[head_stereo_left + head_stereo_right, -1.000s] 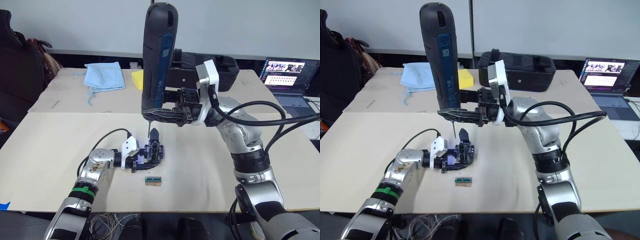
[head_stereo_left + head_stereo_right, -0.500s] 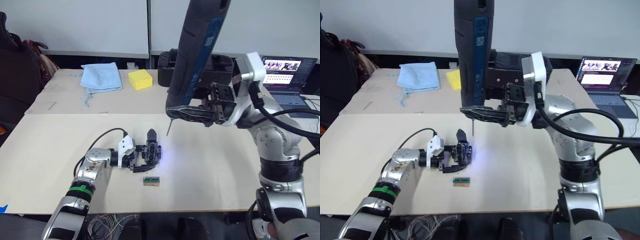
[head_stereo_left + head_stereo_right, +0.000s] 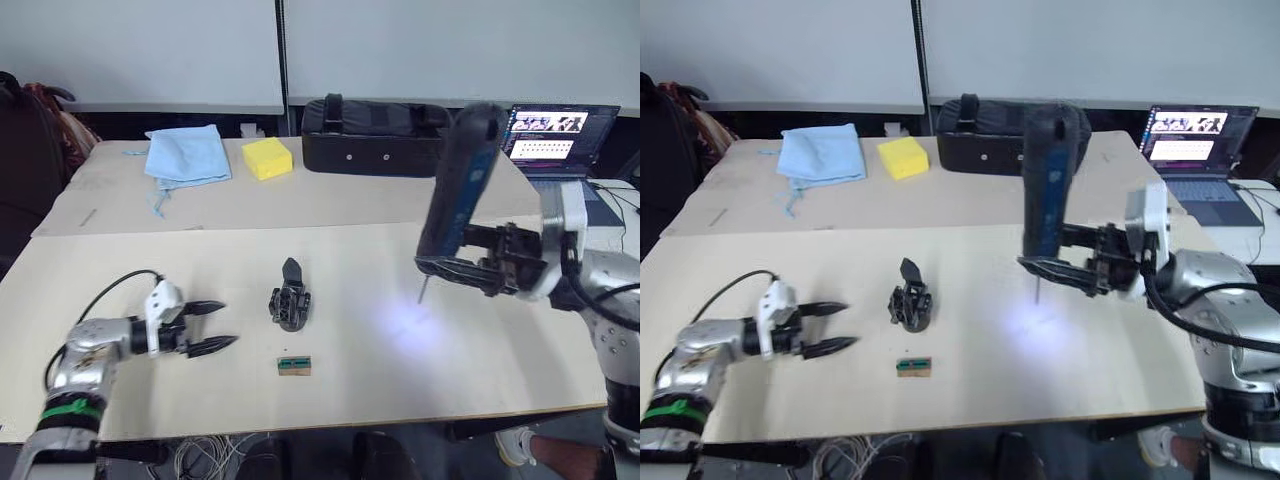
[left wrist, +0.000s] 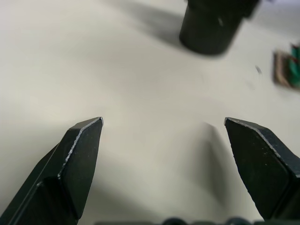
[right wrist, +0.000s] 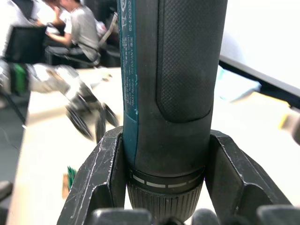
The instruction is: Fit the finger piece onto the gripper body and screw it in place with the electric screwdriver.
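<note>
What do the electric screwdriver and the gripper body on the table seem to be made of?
The electric screwdriver, held in the right hand, looks like dark matte plastic with a finely textured, possibly rubberised grip panel, a blue-green strip with print and a thin metal bit. The gripper body looks like matte black plastic, though metal parts cannot be ruled out.

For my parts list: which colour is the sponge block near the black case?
Yellow sponge block, clearest in the left eye view.

The beige tabletop (image 3: 200,250) carries the gripper body (image 3: 290,305), a small green-topped block (image 3: 294,365), blue cloth (image 3: 185,155), yellow sponge (image 3: 267,158) and black case (image 3: 375,140).
</note>
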Robot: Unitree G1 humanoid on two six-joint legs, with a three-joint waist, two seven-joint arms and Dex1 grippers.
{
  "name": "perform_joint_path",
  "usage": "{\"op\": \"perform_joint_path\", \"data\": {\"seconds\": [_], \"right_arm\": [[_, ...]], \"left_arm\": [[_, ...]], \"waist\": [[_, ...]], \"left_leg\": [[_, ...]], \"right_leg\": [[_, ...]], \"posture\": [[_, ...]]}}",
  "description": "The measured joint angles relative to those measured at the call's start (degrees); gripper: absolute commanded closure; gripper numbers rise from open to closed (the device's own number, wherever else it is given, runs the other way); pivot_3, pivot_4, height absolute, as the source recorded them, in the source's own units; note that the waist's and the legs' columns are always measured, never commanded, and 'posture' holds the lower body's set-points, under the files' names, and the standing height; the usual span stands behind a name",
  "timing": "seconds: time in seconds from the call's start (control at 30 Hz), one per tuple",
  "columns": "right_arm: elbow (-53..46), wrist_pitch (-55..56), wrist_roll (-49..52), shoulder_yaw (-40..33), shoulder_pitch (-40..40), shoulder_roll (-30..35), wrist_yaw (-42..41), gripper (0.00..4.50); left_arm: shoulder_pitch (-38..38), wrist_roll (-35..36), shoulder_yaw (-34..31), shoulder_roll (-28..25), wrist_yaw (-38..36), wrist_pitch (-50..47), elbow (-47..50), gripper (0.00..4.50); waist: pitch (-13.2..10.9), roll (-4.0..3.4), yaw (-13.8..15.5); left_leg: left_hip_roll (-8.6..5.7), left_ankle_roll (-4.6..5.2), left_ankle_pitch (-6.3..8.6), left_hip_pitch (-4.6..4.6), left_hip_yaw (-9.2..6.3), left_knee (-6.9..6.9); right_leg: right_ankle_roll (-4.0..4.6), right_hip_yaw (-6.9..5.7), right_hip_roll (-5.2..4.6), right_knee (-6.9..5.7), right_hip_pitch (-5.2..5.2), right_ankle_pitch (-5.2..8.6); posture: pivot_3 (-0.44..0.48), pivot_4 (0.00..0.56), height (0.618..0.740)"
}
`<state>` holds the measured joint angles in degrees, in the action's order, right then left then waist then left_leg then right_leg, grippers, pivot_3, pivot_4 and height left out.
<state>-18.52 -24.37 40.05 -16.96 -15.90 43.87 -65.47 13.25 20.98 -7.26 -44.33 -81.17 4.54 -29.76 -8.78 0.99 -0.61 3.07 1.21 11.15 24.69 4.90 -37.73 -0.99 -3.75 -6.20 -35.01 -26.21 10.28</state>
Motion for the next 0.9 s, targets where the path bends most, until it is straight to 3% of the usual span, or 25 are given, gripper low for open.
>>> {"op": "perform_joint_path", "data": {"seconds": [0.13, 0.3, 0.43, 0.57, 0.6, 0.9], "right_arm": [[-0.17, 1.65, -0.81, -2.05, 6.82, 0.2, -0.68, 2.58], [-5.98, 1.33, 1.68, -1.02, 6.6, -1.45, 1.48, 2.58], [-11.98, -0.56, 5.56, 5.12, 1.61, -5.72, 5.19, 2.58], [-15.44, -1.52, 6.23, 15.82, -3.89, -12.46, 7.21, 2.58], [-15.26, -1.52, 5.86, 17.85, -4.68, -13.73, 7.15, 2.58], [-5.72, 5.17, -4.03, 28.08, -8.32, -20.73, 3.48, 2.58]], "left_arm": [[-5.99, 1.46, -3.47, -3.29, -3.52, 2.67, 2.17, 0.09], [-9.0, 4.3, -4.29, -3.37, -5.88, 2.22, 10.82, 0.09], [-10.04, 6.1, -3.48, -3.09, -6.13, 0.18, 18.93, 0.09], [-9.89, 5.59, 2.06, -0.37, -5.71, 0.07, 26.69, 0.09], [-9.85, 4.86, 3.58, 0.34, -5.08, -0.11, 27.63, 0.09], [-9.06, -2.38, 11.08, 5.78, 2.15, -0.7, 28.91, 0.09]], "waist": [[-0.4, -0.07, 0.61], [-0.65, 0.05, 1.29], [-0.68, 0.09, 1.28], [-0.68, 0.09, 1.23], [-0.67, 0.11, 1.24], [-0.67, 0.15, 1.3]], "left_leg": [[-0.09, -0.45, 0.27, 0.08, 0.11, -0.01], [-0.08, -0.58, 0.34, 0.19, 0.11, -0.07], [-0.05, -0.58, 0.34, 0.19, 0.08, -0.06], [-0.08, -0.51, 0.3, 0.24, 0.11, -0.07], [-0.08, -0.11, 0.06, 0.24, 0.13, -0.07], [-0.13, -0.09, 0.04, 0.34, 0.28, -0.17]], "right_leg": [[-0.04, 0.03, -0.35, 0.07, -0.04, 0.0], [-0.09, -0.01, -0.4, 0.13, -0.05, -0.03], [-0.09, -0.03, -0.29, 0.12, -0.04, -0.03], [-0.11, -0.04, -0.2, 0.11, -0.05, 0.0], [-0.12, -0.04, -0.18, 0.11, -0.04, 0.01], [-0.13, -0.08, -0.17, 0.04, -0.04, -0.01]], "posture": [[0.0, 0.15, 0.74], [0.0, 0.15, 0.74], [0.0, 0.15, 0.74], [0.0, 0.15, 0.74], [0.0, 0.15, 0.74], [0.0, 0.15, 0.74]]}}
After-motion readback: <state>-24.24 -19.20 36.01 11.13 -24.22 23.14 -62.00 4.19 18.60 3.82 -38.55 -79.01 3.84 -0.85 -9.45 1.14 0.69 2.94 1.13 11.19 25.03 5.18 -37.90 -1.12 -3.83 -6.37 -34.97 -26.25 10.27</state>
